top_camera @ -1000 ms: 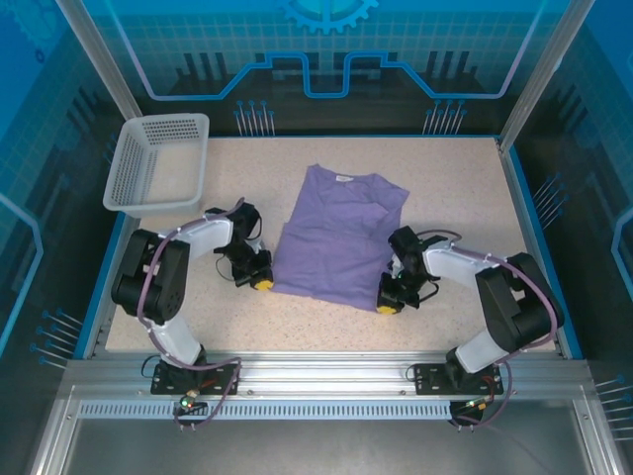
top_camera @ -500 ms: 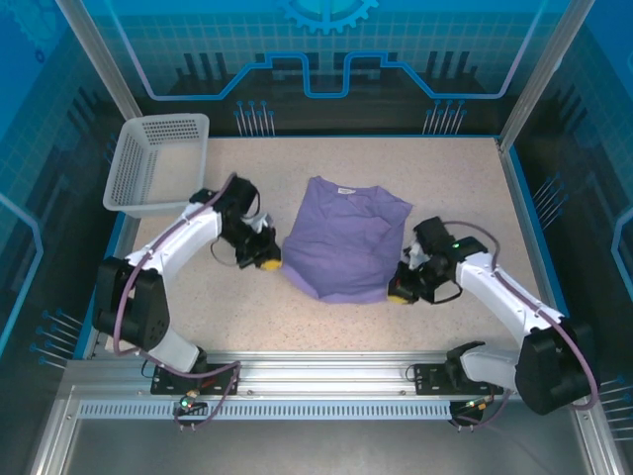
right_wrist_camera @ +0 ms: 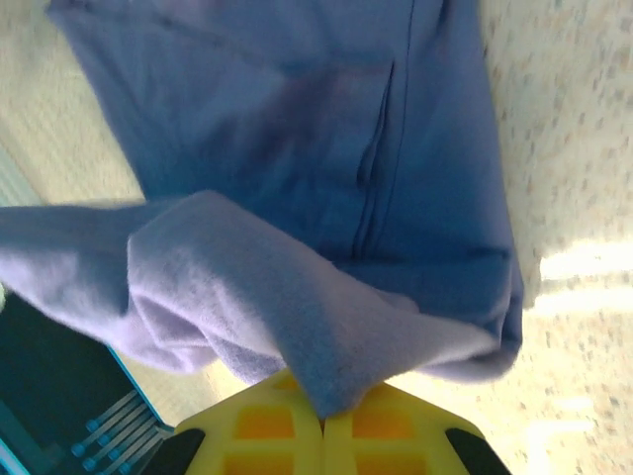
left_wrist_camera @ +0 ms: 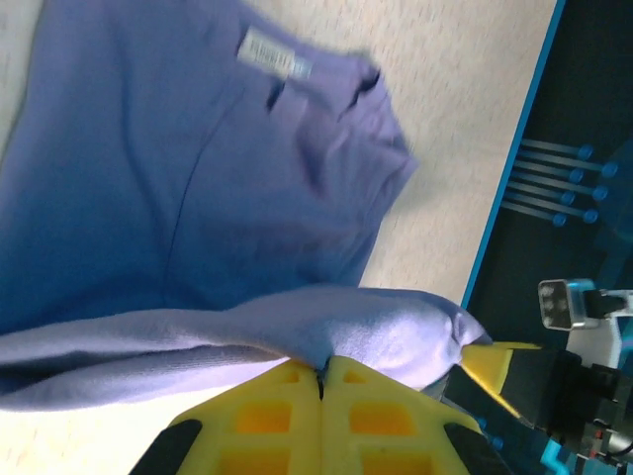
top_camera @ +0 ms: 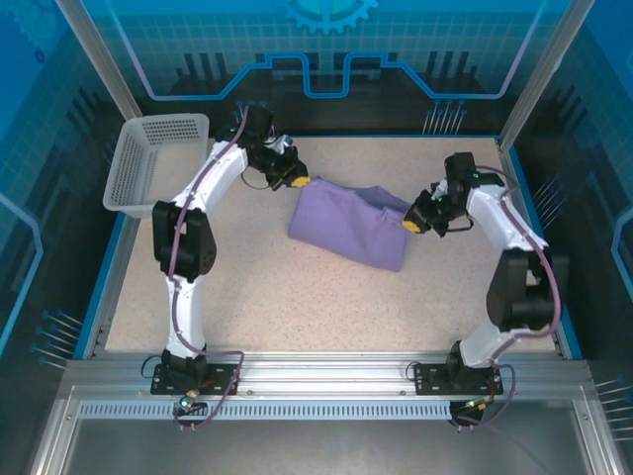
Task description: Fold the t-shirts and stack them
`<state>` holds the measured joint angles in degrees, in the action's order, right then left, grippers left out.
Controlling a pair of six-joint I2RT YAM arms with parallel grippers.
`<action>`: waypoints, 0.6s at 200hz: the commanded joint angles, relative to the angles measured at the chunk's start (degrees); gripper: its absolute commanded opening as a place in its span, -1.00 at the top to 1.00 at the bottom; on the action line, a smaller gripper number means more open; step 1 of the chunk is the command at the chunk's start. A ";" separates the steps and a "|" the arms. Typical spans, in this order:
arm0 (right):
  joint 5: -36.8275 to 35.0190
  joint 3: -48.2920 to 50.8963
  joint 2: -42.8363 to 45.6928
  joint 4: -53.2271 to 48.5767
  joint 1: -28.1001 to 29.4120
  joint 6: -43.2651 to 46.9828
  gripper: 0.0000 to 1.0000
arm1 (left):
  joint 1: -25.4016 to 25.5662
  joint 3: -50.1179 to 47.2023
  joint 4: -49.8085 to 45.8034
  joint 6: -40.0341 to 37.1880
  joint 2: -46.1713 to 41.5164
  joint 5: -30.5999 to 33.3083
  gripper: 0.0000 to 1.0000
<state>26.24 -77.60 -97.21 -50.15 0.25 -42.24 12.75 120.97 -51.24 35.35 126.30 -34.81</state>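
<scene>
t-shirt point(top_camera: 348, 224): soft lavender-purple, plain across the top layer; reads bluer in shade on my wrist cams. neck label point(left_wrist_camera: 271, 57): white w/ faint grey lettering, too blurred to read. My left claw point(left_wrist_camera: 321, 374): bright yellow pads w/ deeper orange-yellow recesses, black behind. My right claw point(right_wrist_camera: 321, 424): same yellow, black at the corners. My arms point(top_camera: 216, 170): white shells, black joints, purplish cable. tabletop point(top_camera: 297, 297): beige w/ fine dark speckle; edging point(top_camera: 376, 137) bright blue. basket point(top_camera: 158, 168): pale off-white, mesh grid. back wall point(top_camera: 316, 49): deep blue, cyan grid + circuit-line pattern.
</scene>
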 commanded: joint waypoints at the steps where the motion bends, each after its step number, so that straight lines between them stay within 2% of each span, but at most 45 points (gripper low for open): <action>1: 2.07 -7.75 -8.21 -0.87 -1.27 -2.87 1.00 | -1.57 6.99 0.99 4.30 6.44 0.19 1.00; 27: 3.47 -19.52 -20.29 -2.10 -2.62 -5.19 1.00 | -2.62 12.02 8.48 10.05 14.63 2.00 0.92; 33: 3.36 -22.71 -23.04 -2.65 -2.87 -5.65 1.00 | -2.87 13.82 9.78 12.30 16.87 2.21 0.78; 38: 3.08 -25.66 -25.59 -3.76 -3.09 -6.00 0.99 | -3.06 15.65 10.82 13.43 19.02 1.84 0.48; 44: 2.81 -29.42 -29.01 -5.40 -3.38 -6.11 0.84 | -3.31 18.17 11.42 14.78 21.54 2.06 0.13; 45: 2.71 -30.85 -29.99 -6.23 -3.52 -6.17 0.77 | -3.38 18.78 11.33 15.13 21.89 2.06 0.09; 49: 2.51 -33.15 -31.75 -7.42 -3.68 -6.31 0.64 | -3.58 20.76 11.03 15.68 23.50 2.65 0.02; 50: 2.30 -34.46 -32.81 -8.28 -3.88 -6.46 0.54 | -3.64 21.26 10.83 15.78 23.88 2.86 0.00; 55: 1.60 -37.71 -35.09 -10.56 -4.27 -6.77 0.36 | -4.00 23.68 9.63 16.50 25.60 3.73 -0.09; 64: 0.07 -41.77 -38.04 -13.52 -5.03 -7.76 0.11 | -4.77 26.59 8.75 17.53 27.19 4.89 -0.43; 71: -0.50 -42.80 -38.36 -14.25 -5.55 -8.98 -0.07 | -5.37 26.74 9.39 18.33 26.93 5.27 -0.57; 92: -2.38 -38.55 -32.92 -12.10 -6.08 -11.83 -0.20 | -5.92 24.48 9.76 16.32 22.25 8.13 -0.80; 120: -4.11 -25.81 -21.39 -4.53 -4.98 -11.19 -0.27 | -4.08 14.35 9.14 11.47 11.12 13.19 -0.71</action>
<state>23.86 -110.76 -129.99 -56.90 -5.82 -52.21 6.90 140.81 -42.06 50.54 150.12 -26.55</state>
